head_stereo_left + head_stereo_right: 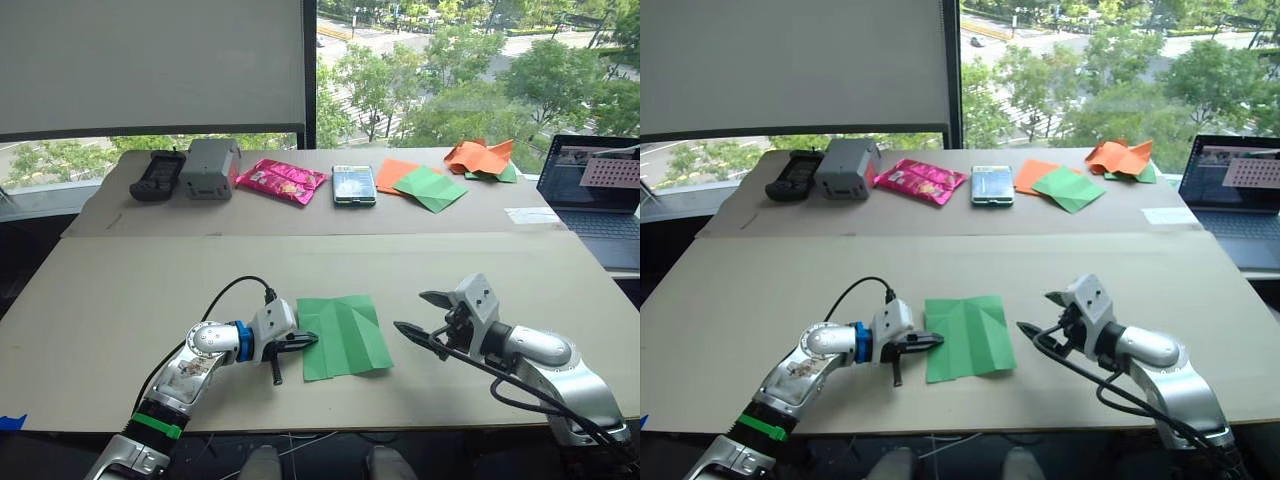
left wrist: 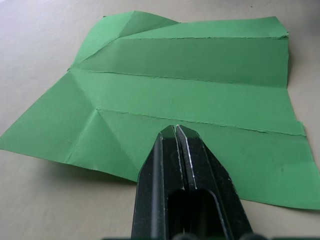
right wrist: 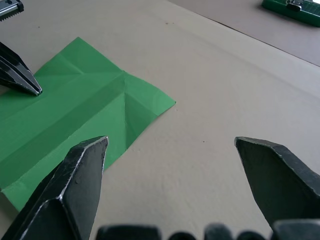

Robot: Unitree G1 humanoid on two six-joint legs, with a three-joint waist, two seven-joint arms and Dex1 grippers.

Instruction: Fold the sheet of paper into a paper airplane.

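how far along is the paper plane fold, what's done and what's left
Early stage. Done: the sheet of paper lies opened flat on the table, showing lengthwise creases and diagonal corner creases. In hand: the left gripper, fingers shut, has its tip over the sheet's edge; the right gripper waits open beside it, not touching. Left: all layered folds; no pointed wedge exists yet.

Sheet of paper: thin, matt bright green, sharply creased. Table: covered in matt, faintly grainy beige board. Left gripper and right gripper: fingers of smooth, slightly glossy black plastic. Snack packet: glossy pink foil.
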